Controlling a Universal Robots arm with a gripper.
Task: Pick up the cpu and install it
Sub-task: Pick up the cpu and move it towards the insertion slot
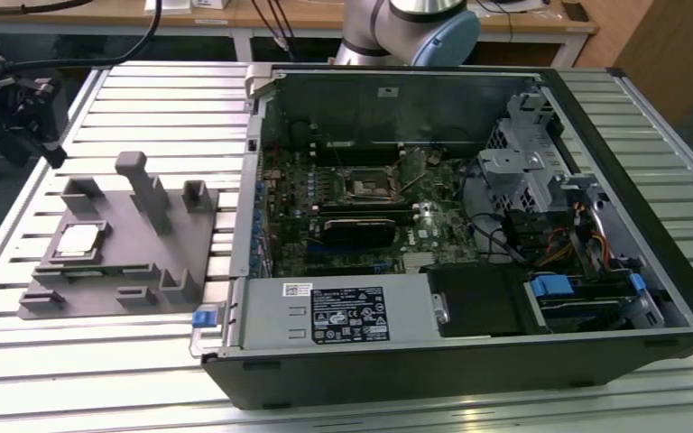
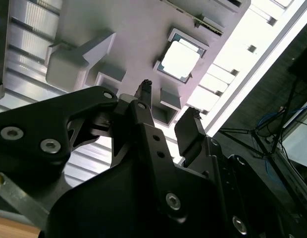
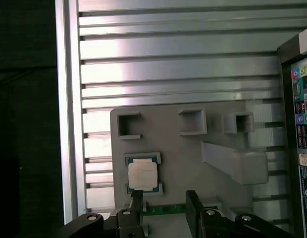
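Observation:
The cpu (image 1: 78, 239) is a small silvery square lying flat in a pocket of the grey fixture block (image 1: 154, 257), on the exterior view's left. Both wrist views look down on the cpu (image 3: 142, 174) (image 2: 179, 60) from well above. My gripper (image 3: 165, 201) (image 2: 168, 99) is open and holds nothing. Its two black fingers (image 3: 137, 201) hang above the fixture block (image 3: 193, 153), just to one side of the chip and apart from it. The black square socket (image 1: 368, 185) sits on the motherboard inside the open computer case (image 1: 467, 361).
The fixture block carries one tall upright post (image 1: 142, 185) and small open pockets (image 3: 192, 121). The case wall (image 3: 292, 139) stands close beside the fixture. The ribbed metal table (image 1: 142, 99) ends near the fixture at an edge (image 3: 69, 124), with dark floor beyond.

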